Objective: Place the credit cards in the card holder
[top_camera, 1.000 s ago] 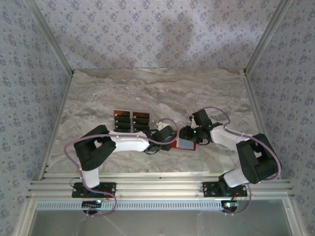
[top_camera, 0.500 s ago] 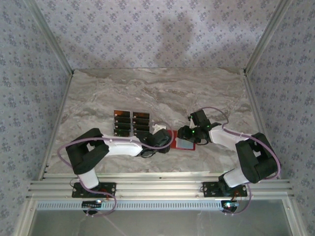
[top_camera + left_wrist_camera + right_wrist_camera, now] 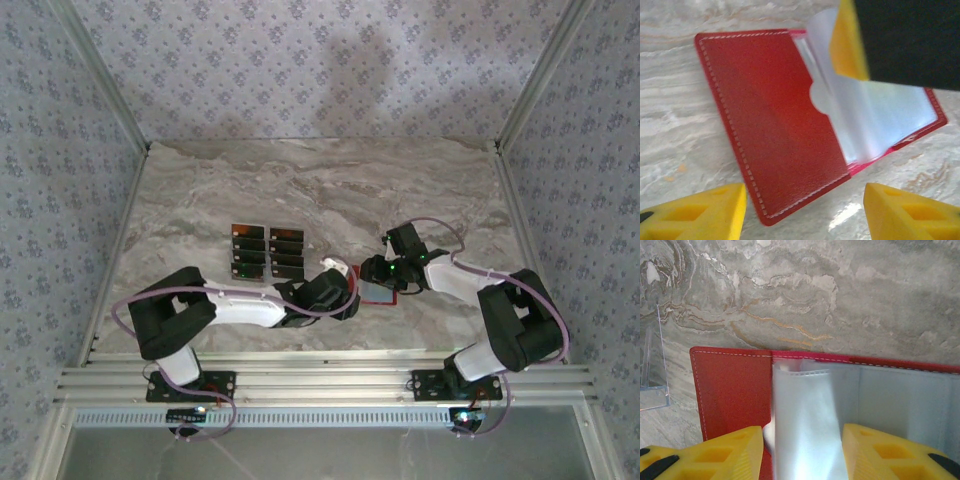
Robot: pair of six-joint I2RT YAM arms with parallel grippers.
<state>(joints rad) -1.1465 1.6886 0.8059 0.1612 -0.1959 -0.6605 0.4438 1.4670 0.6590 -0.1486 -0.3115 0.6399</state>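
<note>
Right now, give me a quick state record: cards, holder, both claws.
card holder: lying open on the table, red side and pale inside both showing
credit cards: black, two columns on the table, left of the holder, apart from it
left claw: open, over the holder, nothing between its fingers
right claw: at the holder's inside, a clear sleeve raised between its fingers; grip unclear
progress: sleeves in view look empty

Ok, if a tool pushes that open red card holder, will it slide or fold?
It would probably slide: the card holder lies open and flat on the smooth marble table. Its clear inner sleeve curls upward, so probably floppy. It looks thin, so likely light.
</note>
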